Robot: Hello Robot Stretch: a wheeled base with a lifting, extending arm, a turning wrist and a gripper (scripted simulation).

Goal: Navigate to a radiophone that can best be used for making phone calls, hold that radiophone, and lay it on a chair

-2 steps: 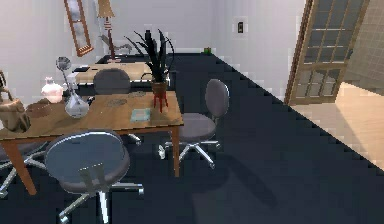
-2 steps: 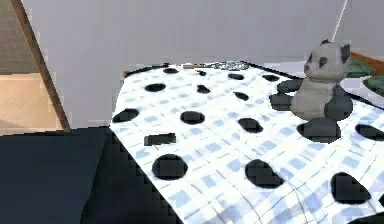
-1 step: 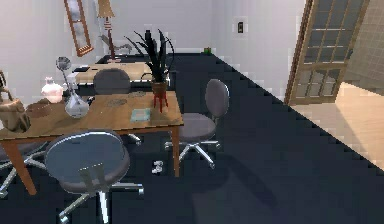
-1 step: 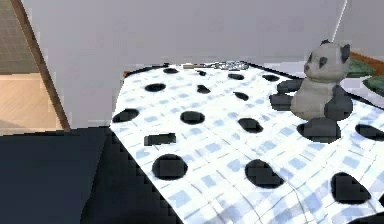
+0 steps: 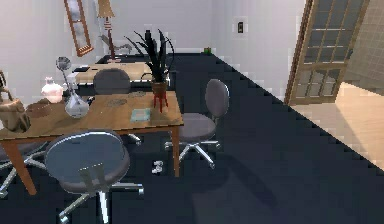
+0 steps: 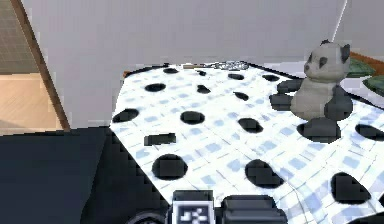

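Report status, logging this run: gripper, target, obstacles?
Gripper low, load unclear. Small dark slab on spotted bed, maybe the phone. Toy panda apart from it.

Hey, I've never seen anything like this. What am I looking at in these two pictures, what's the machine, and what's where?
These are simulator pictures from a wheeled robot with one extending arm and a two-finger gripper. The forward view looks ahead into a room. A wooden desk carries a glass vase and a potted plant, with a grey office chair in front of it.

The arm side view looks out sideways over a bed with a spotted cover. A toy panda sits on it, and a small dark flat thing lies nearer.

At that view's bottom edge is the arm's tip with a white marker square, and the gripper is beside it. I cannot tell whether it holds anything.
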